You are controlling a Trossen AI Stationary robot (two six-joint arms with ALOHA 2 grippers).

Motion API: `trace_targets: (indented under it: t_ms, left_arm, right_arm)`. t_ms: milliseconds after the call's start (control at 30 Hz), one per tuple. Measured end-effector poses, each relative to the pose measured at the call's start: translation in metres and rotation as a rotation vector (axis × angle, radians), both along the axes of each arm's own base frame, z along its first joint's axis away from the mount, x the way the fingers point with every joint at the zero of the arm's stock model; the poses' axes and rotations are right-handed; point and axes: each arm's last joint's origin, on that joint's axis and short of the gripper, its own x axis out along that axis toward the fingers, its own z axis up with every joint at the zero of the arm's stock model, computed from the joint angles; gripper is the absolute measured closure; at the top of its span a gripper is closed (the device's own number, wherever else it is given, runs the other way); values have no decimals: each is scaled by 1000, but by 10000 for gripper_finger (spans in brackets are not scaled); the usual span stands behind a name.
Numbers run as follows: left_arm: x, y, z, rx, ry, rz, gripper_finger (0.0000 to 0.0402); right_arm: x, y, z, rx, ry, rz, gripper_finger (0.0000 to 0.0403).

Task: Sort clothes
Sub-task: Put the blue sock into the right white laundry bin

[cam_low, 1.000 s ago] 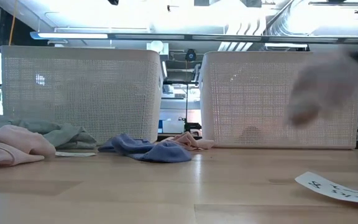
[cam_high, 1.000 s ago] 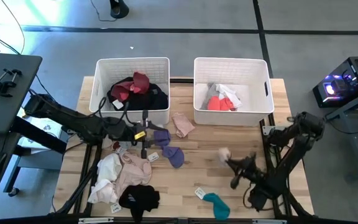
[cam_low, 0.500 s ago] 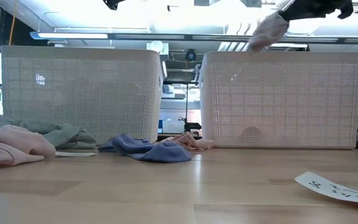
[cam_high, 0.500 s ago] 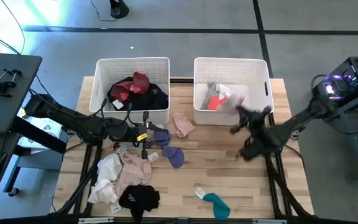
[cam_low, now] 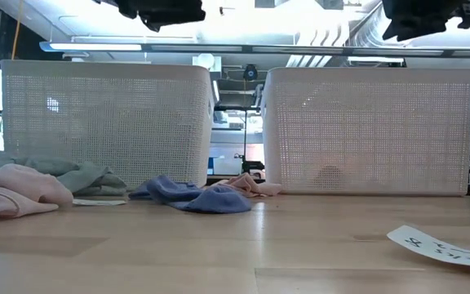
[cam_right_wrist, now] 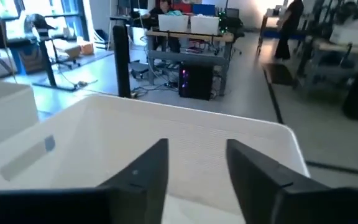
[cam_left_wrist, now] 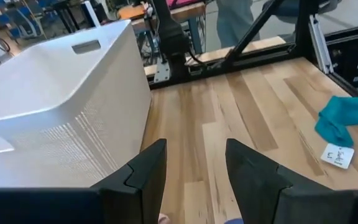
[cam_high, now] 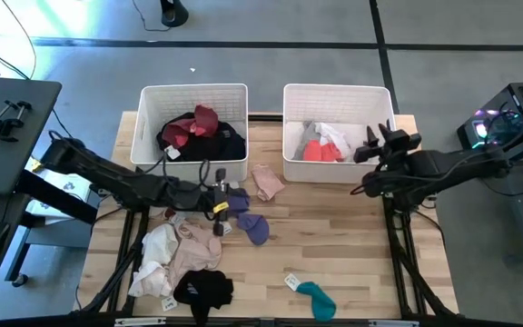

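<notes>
Nearest on the wooden tabletop (cam_high: 334, 245) lie a teal sock (cam_high: 317, 298), a black garment (cam_high: 202, 289) and a cream-pink heap (cam_high: 175, 252), then lavender socks (cam_high: 248, 222) beneath the left pincer (cam_high: 222, 193), fingers apart, empty. Farther back, the right pincer (cam_high: 373, 143), fingers spread and empty, hovers at the right white mesh plastic bin (cam_high: 338, 92) holding red and white clothes (cam_high: 325, 143); maroon and black clothes (cam_high: 200, 132) fill the left white bin (cam_high: 193, 91).

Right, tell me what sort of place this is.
Most likely a robotics lab or workshop: a wooden workbench with two arms on frames, desks with computers beyond, and exposed ceiling ducts under strip lights.
</notes>
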Motion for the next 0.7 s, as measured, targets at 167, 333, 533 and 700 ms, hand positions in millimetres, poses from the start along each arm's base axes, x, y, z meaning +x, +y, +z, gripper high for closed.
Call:
trace_targets:
  t_ms: [167, 333, 533, 700]
  left_arm:
    - [6, -2, -10, -17, 35, 9, 249]
    - [12, -3, -17, -17, 41, 9, 249]
    - [17, -5, -25, -20, 57, 13, 249]
    - [19, -6, -29, -32, 72, 19, 249]
  right_arm:
    - [14, 7, 0, 123, 30, 109, 221]
    - [57, 35, 0, 251, 154, 521, 219]
    - [104, 92, -14, 272, 254, 1063, 219]
    - [123, 140, -55, 459, 380, 1311, 219]
